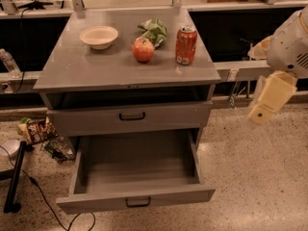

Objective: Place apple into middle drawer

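The apple [143,49], red with orange-yellow patches, sits on the grey cabinet top [86,69] between a bowl and a red soda can [186,44]. The middle drawer [137,200], the lower handled front, is pulled out wide and its inside is empty. The matching drawer front above it [132,117] is pushed in further. My gripper [262,110], cream-coloured, hangs in the air to the right of the cabinet, higher than the upper drawer front and well apart from the apple. It holds nothing that I can see.
A white bowl [98,36] and a crumpled green bag [155,30] lie on the cabinet top. Snack packets [36,129] lie on the floor at the left, beside a black stand and cable [14,177]. Speckled floor lies to the right of the drawer.
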Motion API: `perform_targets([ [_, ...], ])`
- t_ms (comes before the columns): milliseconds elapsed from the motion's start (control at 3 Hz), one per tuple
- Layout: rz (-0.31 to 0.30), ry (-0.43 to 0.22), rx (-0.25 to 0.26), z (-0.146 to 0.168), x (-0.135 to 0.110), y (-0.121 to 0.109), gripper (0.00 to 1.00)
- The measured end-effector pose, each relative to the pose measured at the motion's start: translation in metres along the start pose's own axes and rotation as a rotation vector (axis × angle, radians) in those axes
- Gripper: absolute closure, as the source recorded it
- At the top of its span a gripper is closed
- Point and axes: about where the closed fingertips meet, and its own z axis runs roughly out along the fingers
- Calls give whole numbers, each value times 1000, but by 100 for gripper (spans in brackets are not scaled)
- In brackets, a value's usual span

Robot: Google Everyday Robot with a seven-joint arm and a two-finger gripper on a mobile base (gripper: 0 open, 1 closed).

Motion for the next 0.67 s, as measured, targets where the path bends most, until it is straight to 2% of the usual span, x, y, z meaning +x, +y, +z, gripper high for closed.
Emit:
perform_targets([
  [333,89,-220,-71,55,-38,-6,0],
  [667,162,-438,-97,88,-79,-16,0],
])
